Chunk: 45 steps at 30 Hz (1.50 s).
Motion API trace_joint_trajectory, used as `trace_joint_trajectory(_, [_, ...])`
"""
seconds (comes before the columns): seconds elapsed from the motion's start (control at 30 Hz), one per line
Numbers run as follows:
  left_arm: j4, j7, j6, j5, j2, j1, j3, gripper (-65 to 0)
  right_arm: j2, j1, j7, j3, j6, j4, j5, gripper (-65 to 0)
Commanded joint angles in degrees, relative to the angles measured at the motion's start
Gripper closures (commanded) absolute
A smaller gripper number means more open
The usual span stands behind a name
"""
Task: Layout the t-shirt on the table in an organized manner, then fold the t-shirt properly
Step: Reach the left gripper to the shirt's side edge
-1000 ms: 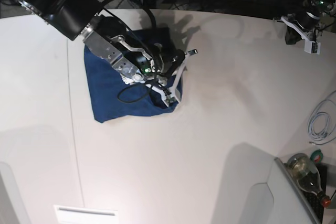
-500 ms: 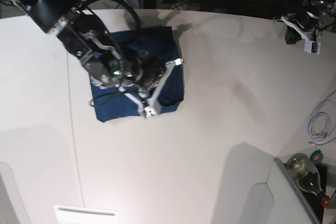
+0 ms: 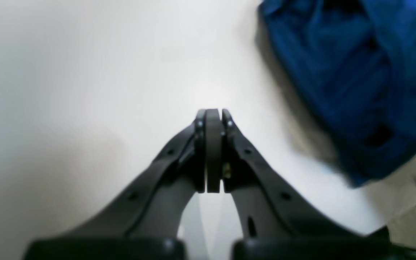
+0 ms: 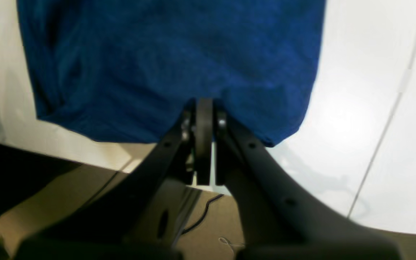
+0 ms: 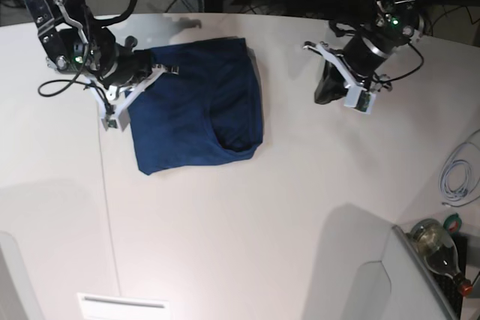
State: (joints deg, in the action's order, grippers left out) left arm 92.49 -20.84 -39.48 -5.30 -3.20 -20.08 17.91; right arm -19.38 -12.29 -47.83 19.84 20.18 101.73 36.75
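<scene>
Lying folded into a compact dark rectangle on the far left part of the desk, the shirt, edges roughly squared, so seemingly near done. Hovering at its left edge, the right tool, tips pressed together on nothing, probably just off the cloth to leave the fold undisturbed. Hanging over bare desk well to the shirt's right, the left tool, likewise closed and empty, out of the way.
</scene>
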Motion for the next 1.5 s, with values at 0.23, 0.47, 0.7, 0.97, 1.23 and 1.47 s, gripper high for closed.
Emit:
trace_joint_trajectory(0.23, [-6.8, 1.5, -0.5, -0.8, -0.3, 2.4, -9.1, 0.0, -0.9, -1.6, 4.3, -1.9, -0.1, -5.8, -4.5, -1.4])
trace_joint_trajectory(0.47, [-7.9, 1.5, -0.5, -0.8, -2.7, 1.8, -8.9, 0.0, -0.8, -3.6, 4.6, -1.9, 0.2, -5.4, -4.8, -1.4])
trace_joint_trajectory(0.7, [-6.6, 1.5, -0.5, -0.8, -4.7, 0.9, -5.6, 0.0, -0.7, -4.6, 4.1, -1.9, 0.4, 5.3, -4.9, -1.4])
trace_joint_trajectory(0.97, [-7.1, 1.5, -0.5, -0.8, -5.1, 0.3, 1.4, 0.0, 1.5, -1.2, 4.5, -1.9, -0.1, -7.7, -4.9, -1.4])
trace_joint_trajectory(1.23, [-6.5, 1.2, -0.5, -0.8, -5.5, 0.3, 1.4, 0.0, 1.3, -3.4, 4.6, -2.0, -0.1, -3.0, -4.9, -1.4])
trace_joint_trajectory(1.47, [-2.7, 1.1, -0.5, -0.9, -4.3, -0.3, 1.4, 0.0, 0.3, -6.9, 4.2, -8.5, 0.0, 8.4, -5.0, -1.4])
